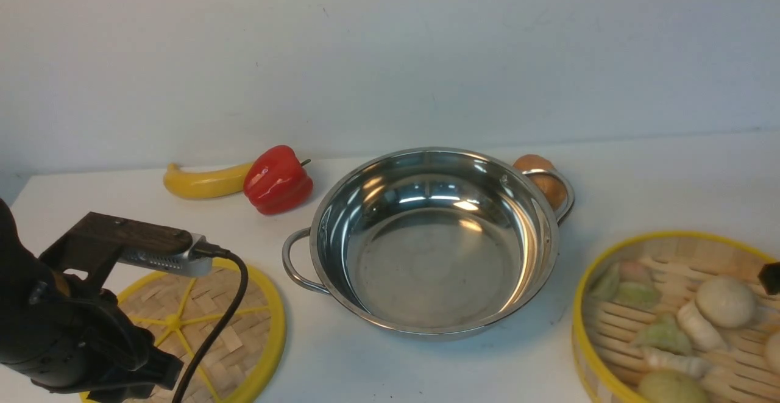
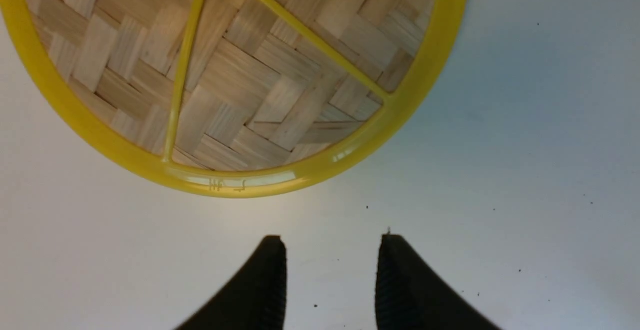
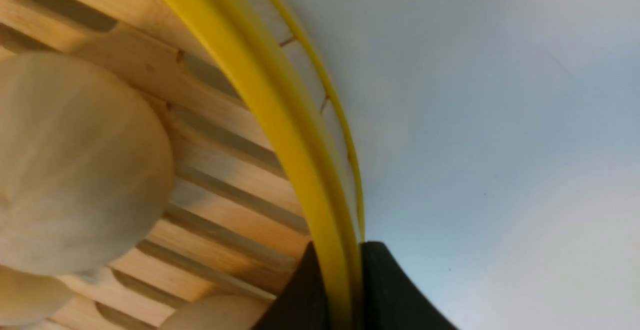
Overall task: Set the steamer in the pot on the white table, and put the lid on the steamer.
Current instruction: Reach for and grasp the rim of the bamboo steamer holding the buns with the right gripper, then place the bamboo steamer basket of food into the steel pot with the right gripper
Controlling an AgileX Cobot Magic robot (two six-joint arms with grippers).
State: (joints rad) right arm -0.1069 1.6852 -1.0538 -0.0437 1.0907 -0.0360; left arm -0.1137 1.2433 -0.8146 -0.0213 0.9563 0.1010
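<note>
The shiny steel pot point(image 1: 432, 244) sits empty at the middle of the white table point(image 1: 658, 183). At the front right stands the steamer point(image 1: 615, 266), a yellow-rimmed bamboo basket holding buns and dumplings. My right gripper point(image 3: 336, 252) is shut on the steamer's yellow rim point(image 3: 280, 110), one finger inside the wall and one outside. The flat woven lid point(image 1: 244, 324) lies at the front left, partly under my left arm. My left gripper point(image 2: 331, 242) hovers open over bare table just beside the lid's rim point(image 2: 240, 182), holding nothing.
A banana point(image 1: 201, 182) and a red bell pepper point(image 1: 277, 179) lie behind the pot on the left. A brown onion point(image 1: 539, 174) rests against the pot's far right handle. A wall closes the table's far edge.
</note>
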